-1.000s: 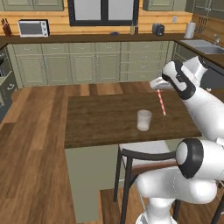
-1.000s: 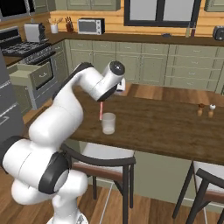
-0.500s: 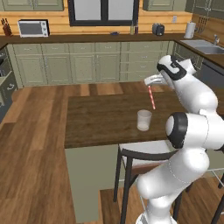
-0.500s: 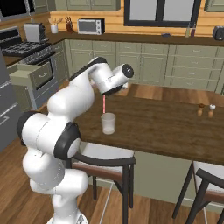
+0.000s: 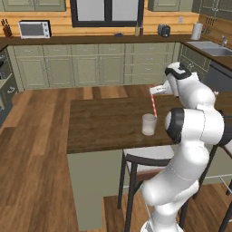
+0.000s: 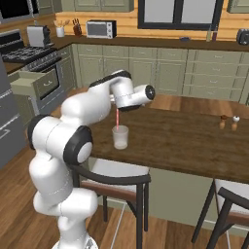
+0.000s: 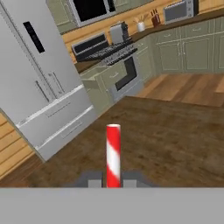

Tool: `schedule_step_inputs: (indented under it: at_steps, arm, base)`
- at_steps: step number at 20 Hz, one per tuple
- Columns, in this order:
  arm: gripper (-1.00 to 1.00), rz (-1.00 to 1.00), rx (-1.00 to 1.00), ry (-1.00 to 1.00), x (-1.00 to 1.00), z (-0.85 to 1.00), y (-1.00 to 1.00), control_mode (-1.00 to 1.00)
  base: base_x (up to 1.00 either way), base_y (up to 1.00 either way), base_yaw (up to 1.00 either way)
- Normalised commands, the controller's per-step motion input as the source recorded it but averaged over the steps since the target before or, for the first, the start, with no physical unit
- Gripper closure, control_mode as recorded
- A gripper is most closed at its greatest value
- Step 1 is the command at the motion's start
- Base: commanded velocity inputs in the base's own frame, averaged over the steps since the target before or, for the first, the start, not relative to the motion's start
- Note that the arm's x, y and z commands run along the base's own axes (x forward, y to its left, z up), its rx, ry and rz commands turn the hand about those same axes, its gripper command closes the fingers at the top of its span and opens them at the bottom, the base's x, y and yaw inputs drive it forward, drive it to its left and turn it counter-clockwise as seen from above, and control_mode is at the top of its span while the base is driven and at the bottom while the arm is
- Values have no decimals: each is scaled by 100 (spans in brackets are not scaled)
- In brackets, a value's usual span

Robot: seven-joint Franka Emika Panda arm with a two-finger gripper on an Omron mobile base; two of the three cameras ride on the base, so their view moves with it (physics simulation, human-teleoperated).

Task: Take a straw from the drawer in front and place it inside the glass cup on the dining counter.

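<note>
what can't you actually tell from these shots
- Whether the straw tip is inside the glass cup: too small in both base views.
- Jaws' contact with the straw: cut off by the hand view's bottom edge.
- Inside of the open drawer: hidden by its front wall, right base view.

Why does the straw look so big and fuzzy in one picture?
In the hand view the straw sits right at the camera between the shut fingers, so it looks fat with soft edges. In the left base view it is a thin stripe over the cup. No glare; no clear shadows on the counter.
</note>
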Motion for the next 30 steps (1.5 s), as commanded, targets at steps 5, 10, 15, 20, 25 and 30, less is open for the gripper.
schedule_step_inputs:
  at_steps: [5,10,15,20,25,30]
  arm:
    - [100,7,3,-12,48,-26,0,-100]
    - [100,7,1,-13,34,-23,0,-100]
    - [100,8,0,-18,24,-17,0,-100]
    - [100,7,0,-12,14,-26,0,-100]
    - [100,7,0,-9,14,-25,0,-100]
    - [100,3,0,-3,-22,-13,0,-100]
  base:
    - [0,0,0]
    - [0,0,0]
    - [0,0,0]
    - [0,0,0]
    - [0,0,0]
    - [0,0,0]
